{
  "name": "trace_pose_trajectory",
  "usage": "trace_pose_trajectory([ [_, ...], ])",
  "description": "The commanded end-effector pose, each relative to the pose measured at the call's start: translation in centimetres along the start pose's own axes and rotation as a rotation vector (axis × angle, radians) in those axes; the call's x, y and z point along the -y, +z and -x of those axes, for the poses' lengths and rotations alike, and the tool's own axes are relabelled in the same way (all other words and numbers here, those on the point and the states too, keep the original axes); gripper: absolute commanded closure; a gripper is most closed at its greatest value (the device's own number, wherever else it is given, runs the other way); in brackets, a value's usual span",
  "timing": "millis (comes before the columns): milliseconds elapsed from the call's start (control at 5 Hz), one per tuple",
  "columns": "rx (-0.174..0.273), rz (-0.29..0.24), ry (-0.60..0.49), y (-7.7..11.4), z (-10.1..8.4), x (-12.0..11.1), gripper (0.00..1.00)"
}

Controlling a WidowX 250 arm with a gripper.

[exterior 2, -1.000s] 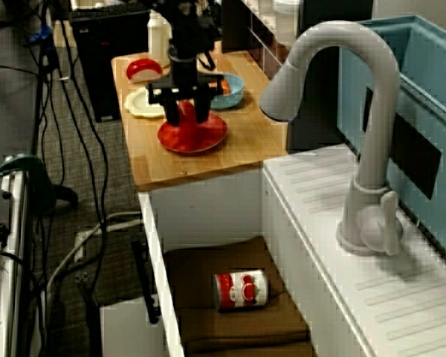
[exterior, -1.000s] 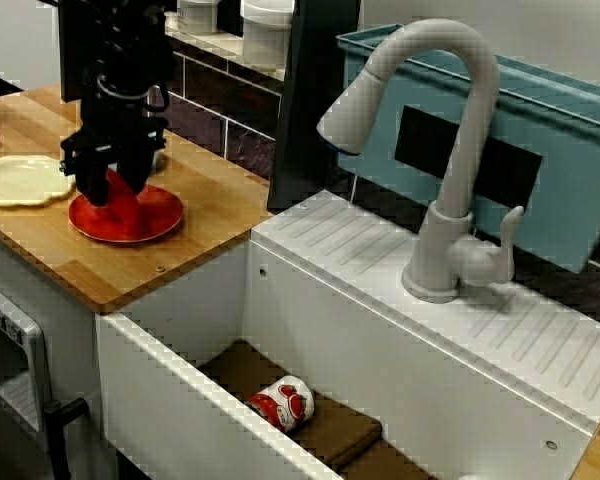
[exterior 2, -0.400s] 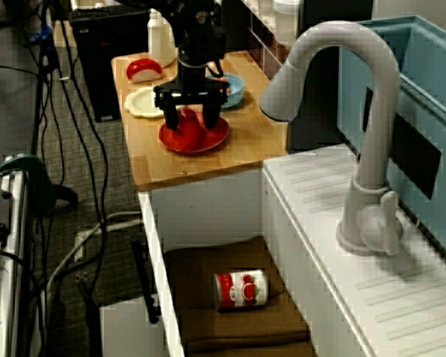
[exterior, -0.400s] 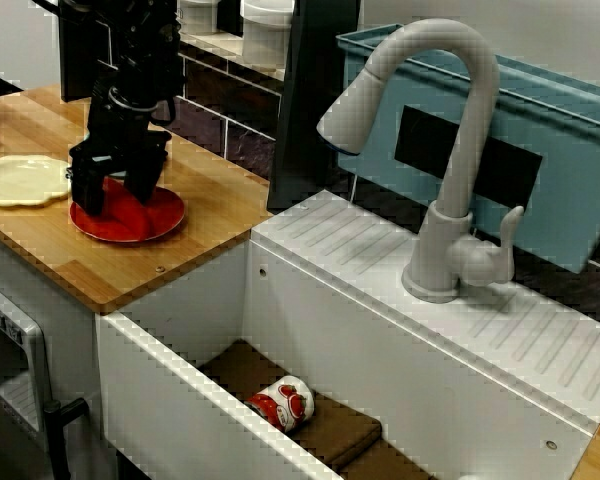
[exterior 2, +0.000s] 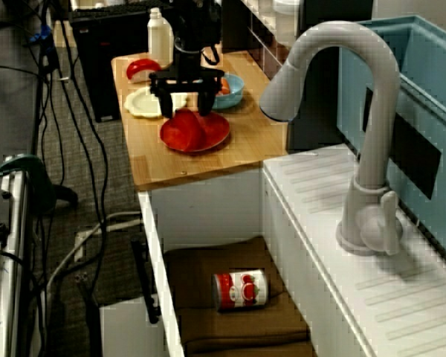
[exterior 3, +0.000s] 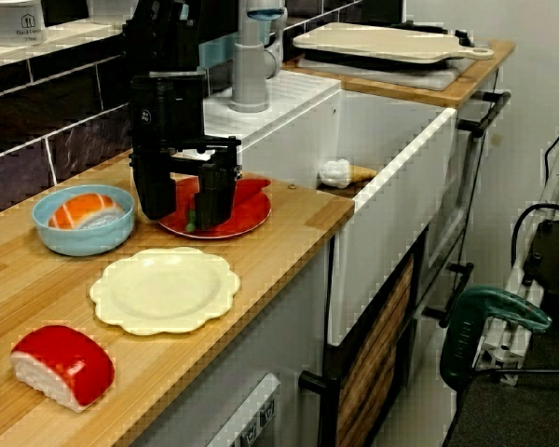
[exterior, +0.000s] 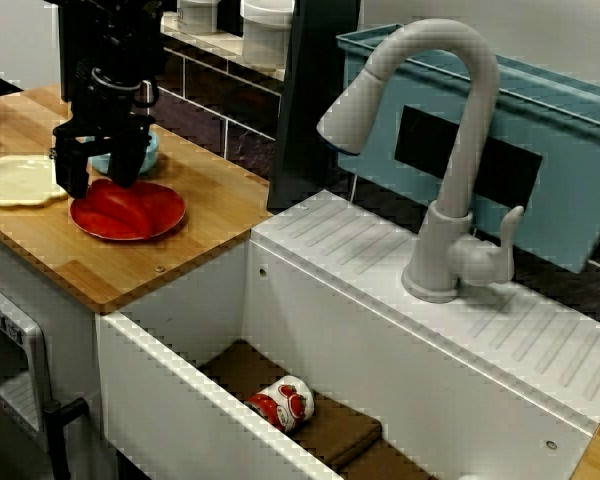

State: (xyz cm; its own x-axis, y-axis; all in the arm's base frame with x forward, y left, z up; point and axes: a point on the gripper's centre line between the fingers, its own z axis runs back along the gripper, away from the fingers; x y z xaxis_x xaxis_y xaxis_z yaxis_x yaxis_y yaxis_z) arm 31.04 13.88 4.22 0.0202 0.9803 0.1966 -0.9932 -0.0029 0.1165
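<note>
My black gripper (exterior: 98, 178) hangs open just above the back left part of a red plate (exterior: 170, 215) on the wooden counter. A red pepper-like piece (exterior: 120, 205) lies on that plate, below and slightly in front of the fingers, with nothing between them. In the view from above, the gripper (exterior 2: 184, 104) stands over the far edge of the plate (exterior 2: 219, 134) and the red piece (exterior 2: 186, 128). From the counter's end, the gripper (exterior 3: 182, 207) hides part of the plate (exterior 3: 247, 219); the red piece (exterior 3: 250, 191) shows behind it.
A blue bowl (exterior 3: 51, 237) with an orange-and-white piece, a cream scalloped plate (exterior 3: 165, 289) and a red-and-white piece (exterior 3: 63, 365) share the counter. A white bottle (exterior 2: 157, 37) stands at its far end. The sink holds a red-and-white can (exterior 2: 240, 288) under the faucet (exterior: 450, 150).
The gripper has lifted off the red piece and shifted toward the back left of the plate. The red piece stays lying on the plate.
</note>
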Motion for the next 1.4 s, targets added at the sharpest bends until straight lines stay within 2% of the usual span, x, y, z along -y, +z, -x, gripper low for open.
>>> trace_pose_trajectory([
  [0, -0.007, 0.072, 0.006, 3.1, -2.6, -1.7, 0.0],
  [600, -0.034, 0.082, 0.017, 4.5, -4.2, -2.2, 0.0],
  [1200, -0.05, 0.094, 0.044, 5.1, -5.4, -1.2, 0.0],
])
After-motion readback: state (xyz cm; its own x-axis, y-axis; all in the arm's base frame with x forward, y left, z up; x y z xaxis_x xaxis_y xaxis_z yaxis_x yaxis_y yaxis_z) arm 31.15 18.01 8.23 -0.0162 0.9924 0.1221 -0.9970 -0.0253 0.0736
